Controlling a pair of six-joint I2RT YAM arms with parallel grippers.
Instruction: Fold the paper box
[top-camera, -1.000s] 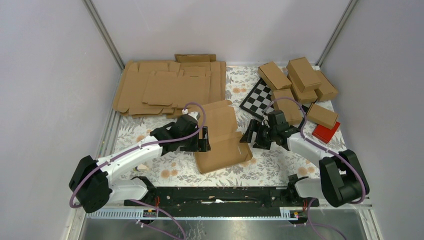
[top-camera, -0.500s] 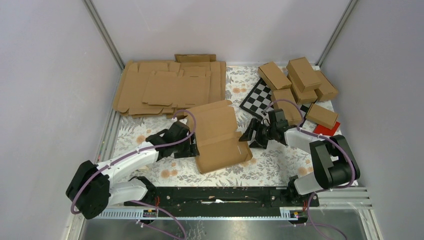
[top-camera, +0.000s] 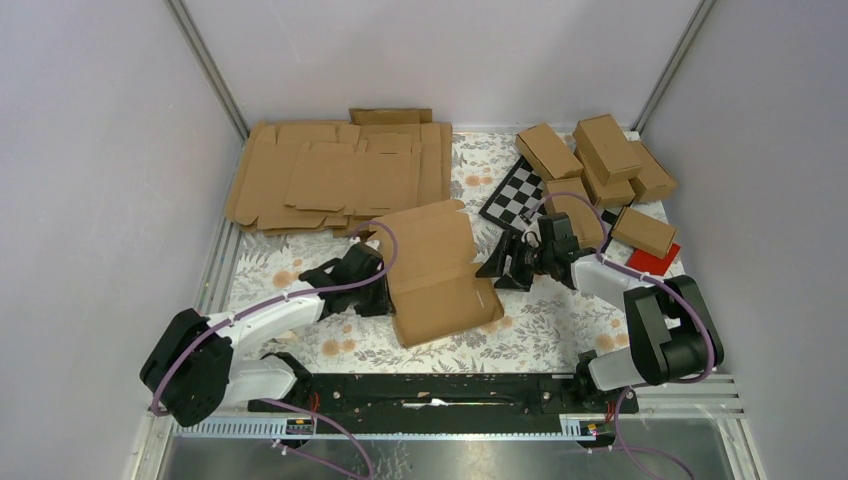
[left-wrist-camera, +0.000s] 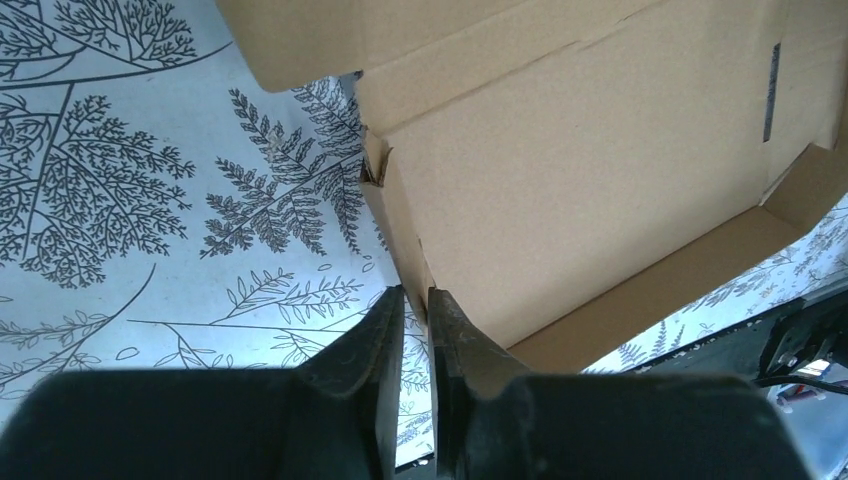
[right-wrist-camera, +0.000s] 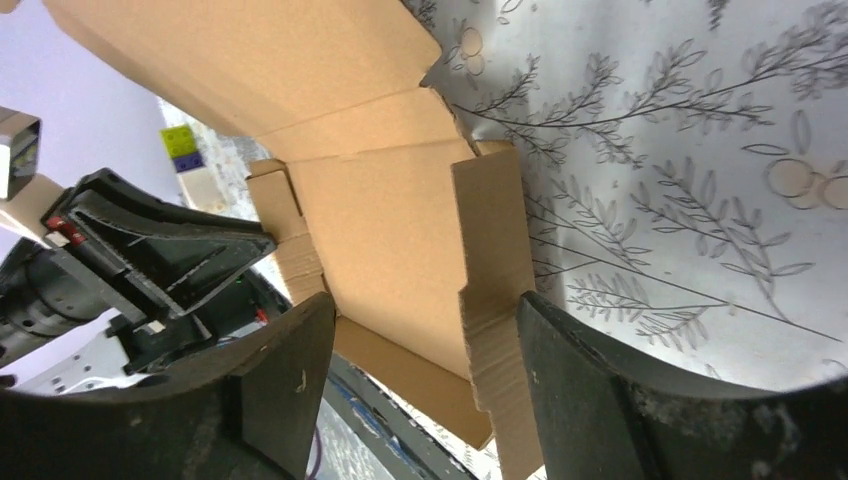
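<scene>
Both low, outstretched: left pincer (left-wrist-camera: 415, 305) pinches paper box (top-camera: 435, 270) wall, right pincer (right-wrist-camera: 425, 305) agape.

One half-folded paper box (top-camera: 435, 275) dead centre, one pile of flat blanks (top-camera: 340, 175) at eleven o'clock, six folded cartons (top-camera: 608, 147) at two o'clock, plus one chequered board (top-camera: 515, 195) and one red block (top-camera: 652, 262) beside them.

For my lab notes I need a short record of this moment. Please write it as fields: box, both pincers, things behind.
box: paper box, side walls partly raised, mid-table
left pincer: closed on the box's left wall
right pincer: open, astride the right flap
far left: pile of flat blanks
far right: folded cartons, checkered board
</scene>
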